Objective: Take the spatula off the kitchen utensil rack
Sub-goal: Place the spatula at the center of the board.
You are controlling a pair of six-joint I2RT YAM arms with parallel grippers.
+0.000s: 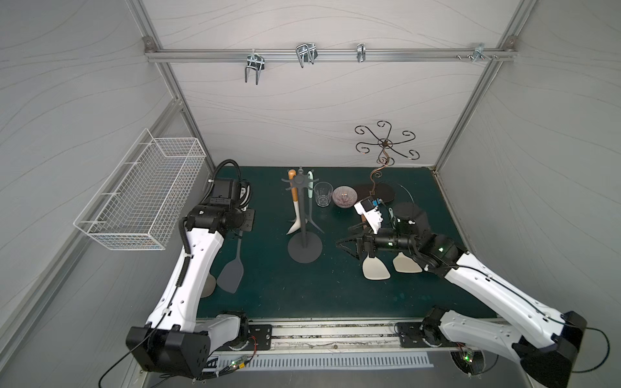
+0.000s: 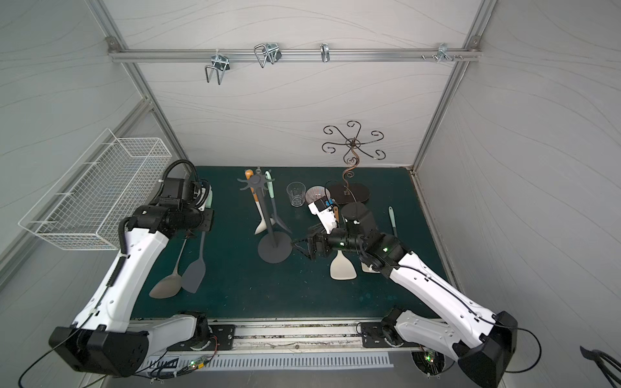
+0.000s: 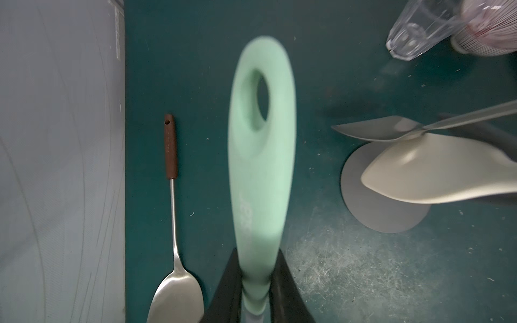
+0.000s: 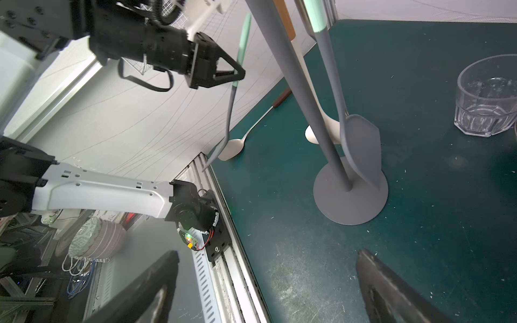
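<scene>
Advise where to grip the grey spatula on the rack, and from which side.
I would grip the grey spatula by its slim shaft below the mint handle, from the side facing the glass: it hangs nearly upright; the rack's pole blocks the other side.

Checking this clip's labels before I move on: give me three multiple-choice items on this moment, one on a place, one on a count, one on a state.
1. Where does the clear glass stand?
A. in the white wire basket
B. between the kitchen utensil rack and the patterned bowl
C. on the rack's base

2. How many utensils hang on the rack?
A. none
B. four
C. two

3. What is the left gripper doing?
A. shut on a mint-handled spatula
B. open above the table
C. shut on the glass

Answers:
1 B: both top views show the glass on the mat between them.
2 C: only a cream-headed utensil and a grey-bladed spatula hang there.
3 A: the left wrist view shows its fingers clamped on the handle.
</scene>
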